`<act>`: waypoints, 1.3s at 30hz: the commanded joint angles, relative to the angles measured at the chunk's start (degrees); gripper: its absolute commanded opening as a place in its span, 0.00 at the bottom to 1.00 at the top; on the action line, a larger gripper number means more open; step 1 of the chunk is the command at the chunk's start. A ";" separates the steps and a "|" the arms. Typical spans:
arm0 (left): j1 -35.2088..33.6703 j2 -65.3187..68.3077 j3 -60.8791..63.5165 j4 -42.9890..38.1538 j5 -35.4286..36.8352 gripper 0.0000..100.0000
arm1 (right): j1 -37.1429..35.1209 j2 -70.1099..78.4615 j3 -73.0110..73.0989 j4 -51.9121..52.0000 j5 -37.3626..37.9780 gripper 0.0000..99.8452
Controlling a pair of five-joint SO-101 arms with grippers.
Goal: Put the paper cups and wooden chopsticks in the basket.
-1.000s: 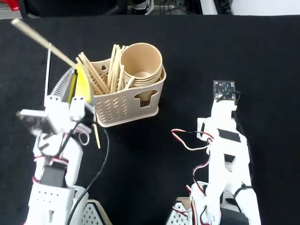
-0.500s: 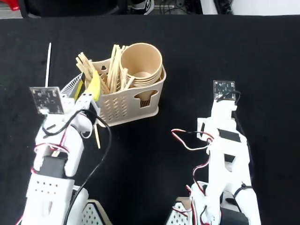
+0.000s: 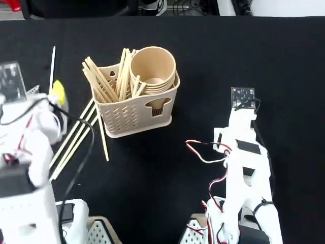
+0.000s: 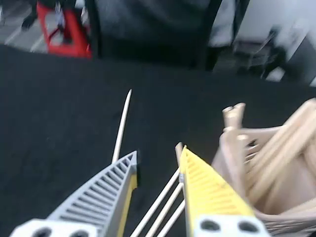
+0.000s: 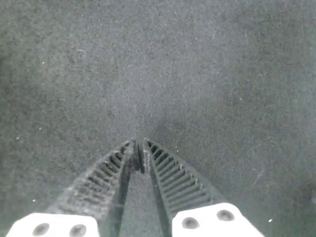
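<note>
The left gripper [image 4: 157, 153] hangs with its fingers partly open and nothing between them. It is high up, beyond and to the left of three loose chopsticks [image 3: 73, 138] that lie side by side on the table [image 3: 228, 51] near its left edge, their far ends at the foot of the basket [image 3: 127, 114]. These sticks look light, stiff and smooth, and likely to roll or pivot if pinched at one end, so a hold near the middle seems safest. Another single chopstick [image 3: 102, 136] lies by the basket's near-left corner, and a thinner pale stick [image 3: 52, 68] lies apart toward the table's far-left corner. The basket holds a stack of paper cups [image 3: 152, 68] and a bundle of sticks [image 3: 104, 81] fanning outward, which could snag anything brought in low from the left. The right gripper [image 5: 138, 148] is closed and empty over bare table toward the right side.
</note>
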 commanded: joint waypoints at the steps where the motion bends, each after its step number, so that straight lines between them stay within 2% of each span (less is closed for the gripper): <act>1: -4.00 18.02 -8.31 1.49 -5.19 0.15 | -0.18 -0.13 -0.13 -0.88 0.70 0.02; 8: -8.48 42.20 -18.33 1.41 -11.60 0.14 | -0.18 -0.13 -0.13 -0.88 0.70 0.02; 26: -9.27 89.49 -61.93 0.35 -11.25 0.15 | -0.18 -0.13 -0.13 -0.88 0.70 0.02; 33: -9.27 101.10 -77.05 3.96 -11.25 0.15 | -0.18 -0.13 -0.13 -0.88 0.70 0.02; 39: -8.84 109.45 -84.44 4.84 -11.25 0.15 | -0.26 -0.13 -0.13 -0.88 0.70 0.02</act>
